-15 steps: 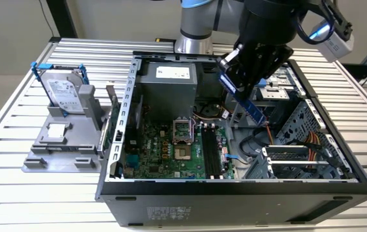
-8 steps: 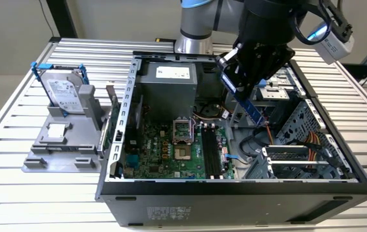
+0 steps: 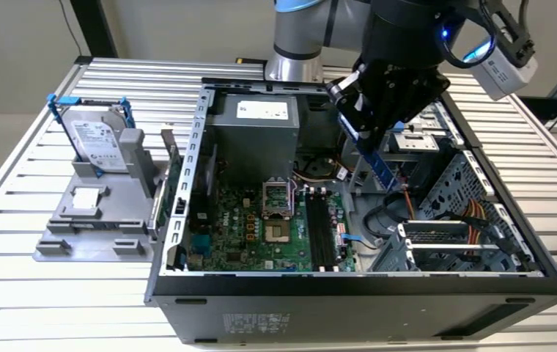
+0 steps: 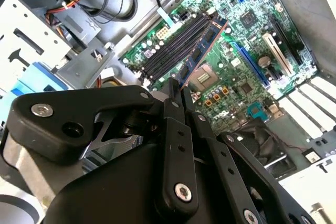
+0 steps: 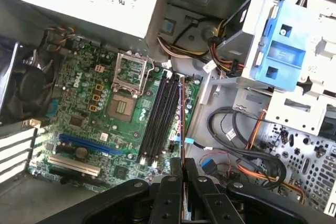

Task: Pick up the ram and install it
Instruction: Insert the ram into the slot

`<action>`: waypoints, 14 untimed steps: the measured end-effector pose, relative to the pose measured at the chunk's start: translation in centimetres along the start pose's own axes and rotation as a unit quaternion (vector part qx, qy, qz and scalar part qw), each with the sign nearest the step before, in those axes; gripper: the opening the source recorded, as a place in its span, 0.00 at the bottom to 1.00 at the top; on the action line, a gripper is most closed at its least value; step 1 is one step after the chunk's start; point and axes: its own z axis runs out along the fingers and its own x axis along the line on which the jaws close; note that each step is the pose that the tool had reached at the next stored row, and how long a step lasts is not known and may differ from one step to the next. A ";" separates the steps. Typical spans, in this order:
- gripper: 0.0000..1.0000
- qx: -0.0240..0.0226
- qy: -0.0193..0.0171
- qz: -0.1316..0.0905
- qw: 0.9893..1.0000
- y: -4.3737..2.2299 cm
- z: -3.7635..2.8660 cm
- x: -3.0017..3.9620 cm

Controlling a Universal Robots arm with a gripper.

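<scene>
My gripper (image 3: 365, 136) hangs over the open computer case (image 3: 357, 282), shut on the ram (image 3: 380, 167). The ram is a thin dark stick with a bluish face, and it slants down from the fingers toward the motherboard. In the second wrist view the ram (image 4: 203, 43) reaches out from the gripper (image 4: 177, 92) above the black memory slots (image 4: 170, 51). In the first wrist view the ram (image 5: 181, 114) is seen edge-on beside the slots (image 5: 157, 121), running out from the gripper (image 5: 182, 162). It is still held above the board, apart from the slots (image 3: 319, 229).
A silver-labelled hard drive (image 3: 97, 139) in a blue frame stands on a grey fixture (image 3: 88, 227) at the exterior view's left. A green card (image 3: 174, 202) leans by the case wall. Inside are the power supply (image 3: 259, 128), the drive cage (image 3: 454, 194) and orange cables (image 5: 252, 135).
</scene>
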 end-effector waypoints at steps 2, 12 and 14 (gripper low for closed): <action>0.00 0.000 0.000 0.010 1.000 0.00 0.00 0.00; 0.00 0.002 0.000 0.060 0.998 0.00 0.00 0.00; 0.00 0.002 0.000 0.069 0.998 0.00 0.00 0.00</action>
